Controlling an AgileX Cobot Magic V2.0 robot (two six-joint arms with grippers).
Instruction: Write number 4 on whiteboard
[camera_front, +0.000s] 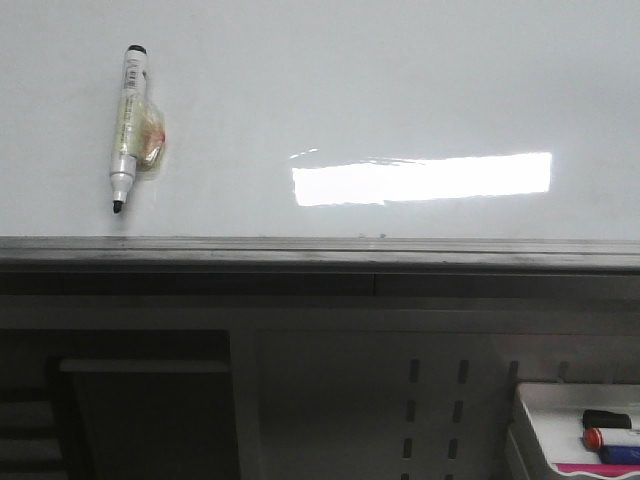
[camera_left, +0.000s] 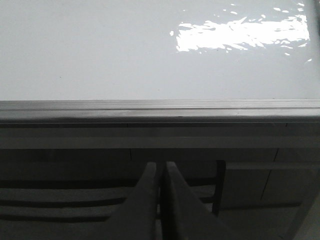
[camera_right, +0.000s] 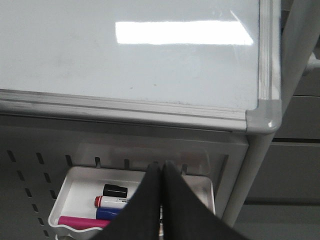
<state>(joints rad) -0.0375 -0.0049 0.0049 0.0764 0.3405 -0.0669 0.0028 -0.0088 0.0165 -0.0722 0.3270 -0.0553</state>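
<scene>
The whiteboard (camera_front: 320, 110) fills the upper front view, glossy white with a bright light reflection and a grey lower frame edge (camera_front: 320, 252). No number 4 shows on it. A white marker (camera_front: 127, 128) with its black tip pointing down is stuck on the board at the left, on a yellowish holder. My left gripper (camera_left: 161, 165) is shut and empty below the board's frame. My right gripper (camera_right: 163, 164) is shut and empty, above the small white tray (camera_right: 75, 182) of markers under the board's right corner. Neither gripper shows in the front view.
The tray (camera_front: 535, 405) at the lower right holds a black cap (camera_right: 115, 190), a red-capped marker (camera_right: 111, 201), a blue marker (camera_right: 107, 213) and a pink one (camera_right: 80, 221). A slotted grey panel (camera_front: 435, 400) lies below the frame. A grey post (camera_right: 250, 180) stands right of the tray.
</scene>
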